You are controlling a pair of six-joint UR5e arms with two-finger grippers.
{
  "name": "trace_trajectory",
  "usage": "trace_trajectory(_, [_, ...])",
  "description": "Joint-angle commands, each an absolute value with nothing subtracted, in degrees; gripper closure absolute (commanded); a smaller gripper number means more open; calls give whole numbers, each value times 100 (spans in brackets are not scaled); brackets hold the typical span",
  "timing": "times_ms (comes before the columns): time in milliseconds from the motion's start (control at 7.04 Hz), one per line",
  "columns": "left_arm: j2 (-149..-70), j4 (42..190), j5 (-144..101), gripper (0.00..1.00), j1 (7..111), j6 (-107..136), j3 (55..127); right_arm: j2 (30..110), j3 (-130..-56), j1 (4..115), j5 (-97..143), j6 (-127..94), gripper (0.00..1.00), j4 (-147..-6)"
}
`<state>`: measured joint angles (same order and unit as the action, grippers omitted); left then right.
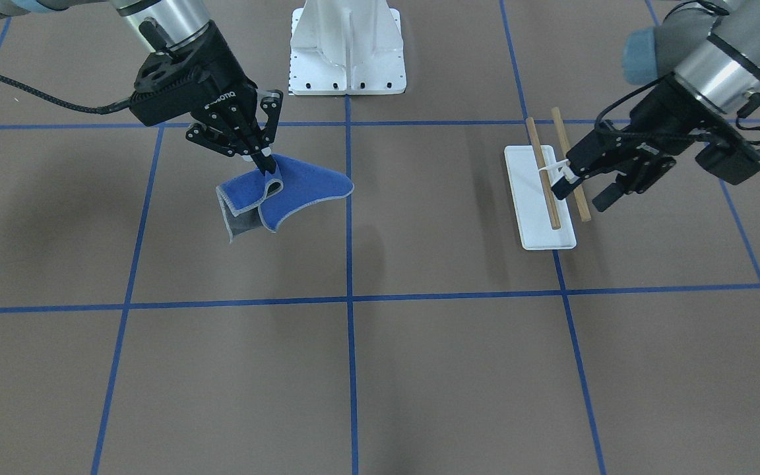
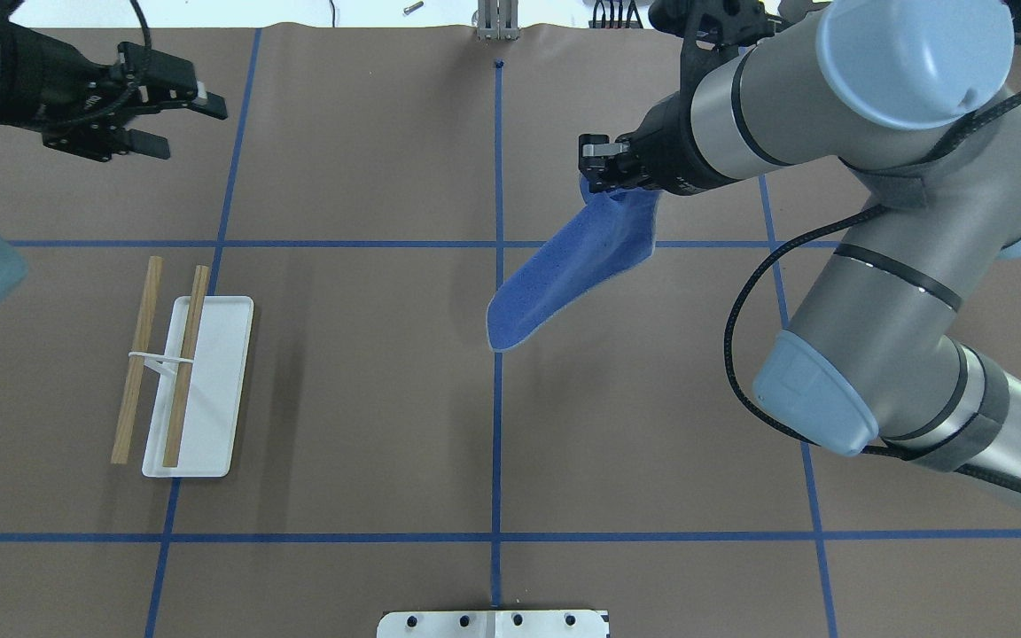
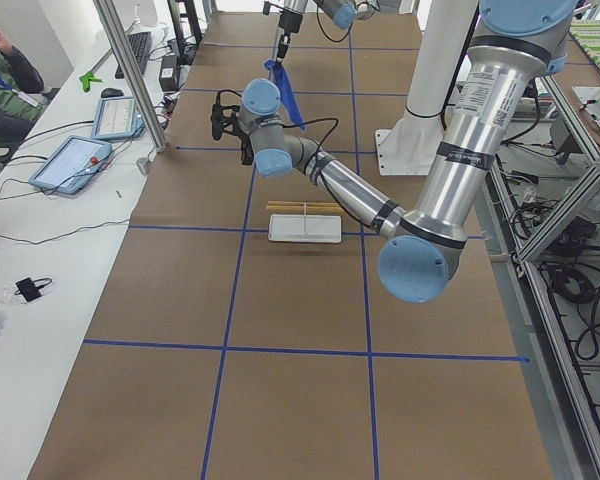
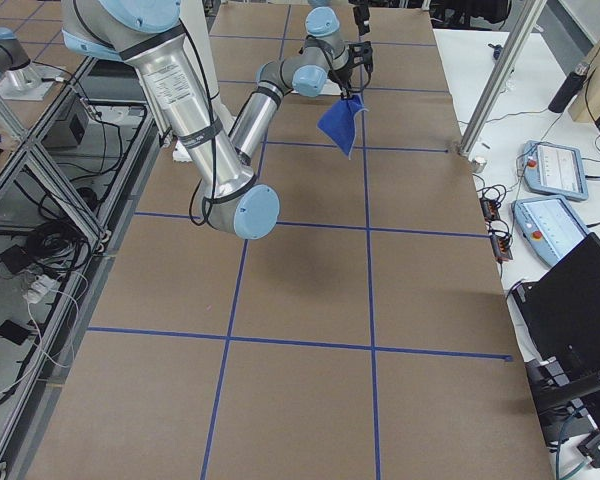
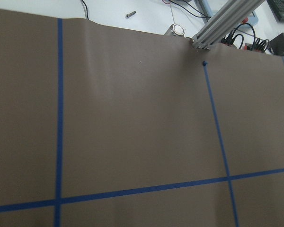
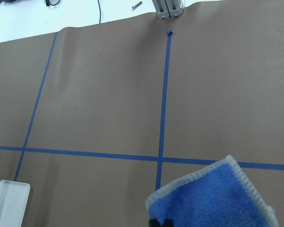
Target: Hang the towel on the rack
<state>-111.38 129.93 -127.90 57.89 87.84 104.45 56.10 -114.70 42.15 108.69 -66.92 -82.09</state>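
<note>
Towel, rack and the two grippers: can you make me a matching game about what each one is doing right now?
Column one:
1. towel
2. rack
3. left gripper
4. right gripper

Column two:
A. open, holding nothing
B. standing on the table
C. dangling in the air
D. shut, pinching a blue corner

Pairs: 1-C, 2-B, 3-A, 4-D
</note>
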Motion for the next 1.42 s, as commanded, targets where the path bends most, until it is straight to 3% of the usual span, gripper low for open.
trace_trajectory(0, [-11757,13008,-11931,2,5048,10698,10450,5520,-11470,3773,10121,-6706,100,-8218])
trace_trajectory(426, [-11909,12990,-11384,3,4510,10855,10441,5134,-11452,3009,8856,-6444,100,-8253])
trace_trajectory(710, [-11962,12990,-11162,39,4237,10863,10441,5011,-11443,2638,8316,-6311,100,-8244])
trace_trajectory(1278, [-12015,12981,-11145,26,4026,10863,10433,4852,-11435,2487,8060,-6048,100,-8244])
